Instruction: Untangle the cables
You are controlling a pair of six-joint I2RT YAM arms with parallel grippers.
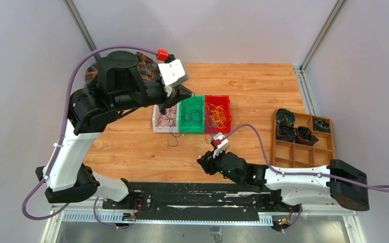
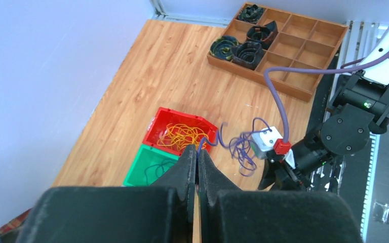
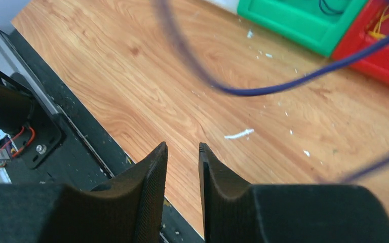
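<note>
Left gripper (image 2: 197,150) clamps a purple cable (image 2: 241,148). Right gripper (image 3: 182,149), near the worktop's (image 1: 131,147) front edge, stands slightly parted, seemingly empty.

We see a surface (image 1: 131,147) of orange-brown wood grain. The white bin (image 1: 155,119) holds dark red cables (image 1: 167,120), the green bin (image 1: 191,130) holds dark green cables (image 1: 195,114), and the red bin (image 1: 228,109) holds yellow-orange cables (image 1: 216,115). We also see a purple cable (image 2: 240,147). The tray (image 1: 304,154) is brown, with black coils (image 1: 286,131). The arms (image 1: 71,157) are black and white, with purple hoses (image 1: 375,187).
</note>
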